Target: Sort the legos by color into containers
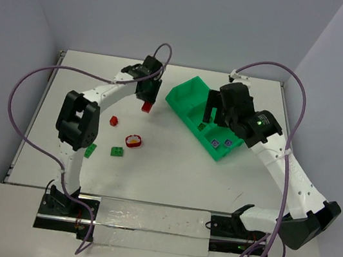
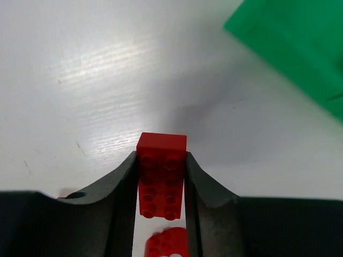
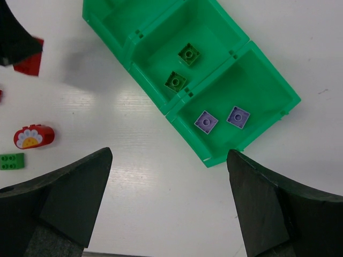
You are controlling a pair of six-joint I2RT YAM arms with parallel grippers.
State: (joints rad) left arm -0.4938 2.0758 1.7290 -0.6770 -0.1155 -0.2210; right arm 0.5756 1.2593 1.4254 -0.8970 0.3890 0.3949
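Observation:
My left gripper [image 1: 149, 97] is shut on a red 2x4 lego [image 2: 161, 176] and holds it above the table, left of the green tray [image 1: 186, 95]. My right gripper [image 3: 169, 182] is open and empty, hovering above the tray's near side. In the right wrist view the tray [image 3: 273, 70] holds two green legos [image 3: 189, 54] in its middle compartment and two purple legos [image 3: 206, 121] in the end one; the third compartment [image 3: 134, 21] shows no brick. On the table lie a round red piece with a pale centre [image 1: 133, 141], a small red lego [image 1: 114, 120] and two green legos [image 1: 117, 152].
The second green lego [image 1: 91, 150] lies beside the left arm's upper arm. The round red piece also shows under the left gripper [image 2: 167, 246]. Grey walls close in the table at the back and sides.

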